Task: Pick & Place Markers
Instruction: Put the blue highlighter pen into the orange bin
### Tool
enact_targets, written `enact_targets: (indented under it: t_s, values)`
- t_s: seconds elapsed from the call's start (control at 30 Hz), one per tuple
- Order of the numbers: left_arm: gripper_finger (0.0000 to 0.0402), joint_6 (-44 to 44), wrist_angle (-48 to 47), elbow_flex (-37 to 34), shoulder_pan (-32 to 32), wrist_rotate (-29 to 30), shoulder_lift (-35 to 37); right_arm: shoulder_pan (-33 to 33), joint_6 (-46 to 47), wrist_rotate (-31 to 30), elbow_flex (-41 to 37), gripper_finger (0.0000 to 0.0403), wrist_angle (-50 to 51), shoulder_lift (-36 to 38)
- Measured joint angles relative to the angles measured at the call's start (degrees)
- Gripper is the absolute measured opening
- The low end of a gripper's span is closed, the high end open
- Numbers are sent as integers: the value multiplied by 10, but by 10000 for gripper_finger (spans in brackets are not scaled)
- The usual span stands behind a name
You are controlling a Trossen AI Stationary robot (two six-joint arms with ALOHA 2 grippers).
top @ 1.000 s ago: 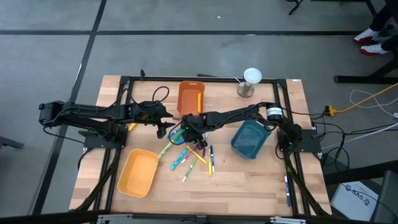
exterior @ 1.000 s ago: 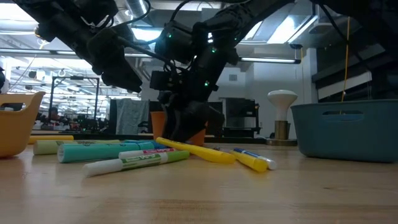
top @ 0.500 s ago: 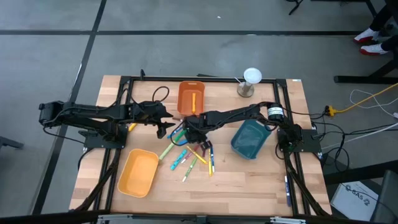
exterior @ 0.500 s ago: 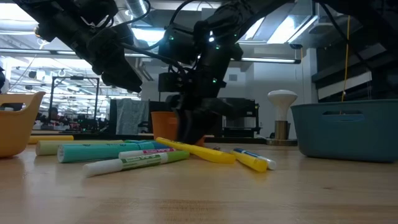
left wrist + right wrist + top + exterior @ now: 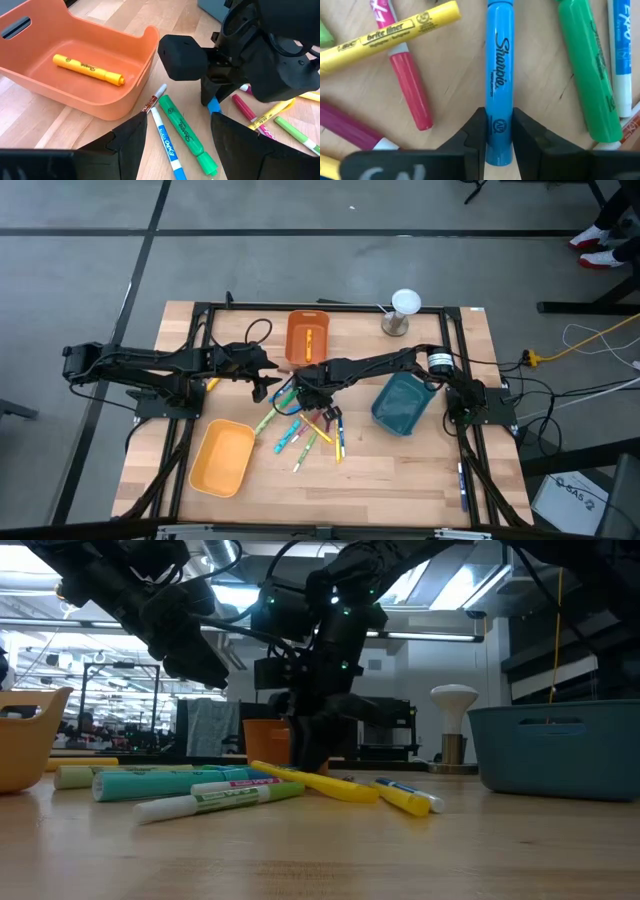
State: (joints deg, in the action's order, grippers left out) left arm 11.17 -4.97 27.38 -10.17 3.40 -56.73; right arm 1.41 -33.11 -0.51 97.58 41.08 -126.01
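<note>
Several markers (image 5: 305, 430) in mixed colours lie loose on the wooden table between the bins. My right gripper (image 5: 303, 392) reaches down into the pile's far end and is shut on a blue marker (image 5: 499, 75), which lies among a green marker (image 5: 585, 75), a pink one (image 5: 410, 85) and a yellow one (image 5: 390, 32). My left gripper (image 5: 262, 387) is open and empty just left of it, hovering over a green marker (image 5: 182, 132) and a blue-and-white one (image 5: 165, 142). One yellow marker (image 5: 87, 69) lies in the orange bin (image 5: 307, 337). My right gripper pinches the blue marker near one end (image 5: 499, 131) between its two fingers, one on each long side. The fingers come from above, pointing down, and lie across the marker. The marker lies level with the markers around it; I cannot tell whether it is off the table.
A yellow bin (image 5: 222, 458) stands at the near left and a blue bin (image 5: 403, 402) at the right. A white-topped metal stand (image 5: 400, 310) is at the far edge. Bare wood lies along the near edge. The two grippers are close together.
My right gripper has shifted a little toward the table's right side over the marker pile. The yellow marker in the orange bin has rolled left; the other markers lie about as before.
</note>
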Motion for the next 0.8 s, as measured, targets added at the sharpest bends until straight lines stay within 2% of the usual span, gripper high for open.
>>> enact_targets:
  t_s: [0.23,0.53,0.8]
  values:
    - [214,2,0,0,0,0,0,0,5,-2,57,69,48,0]
    - [214,1,0,0,0,0,0,0,4,32,130,71,141,2]
    - [214,1,0,0,0,0,0,0,12,95,170,69,214,2]
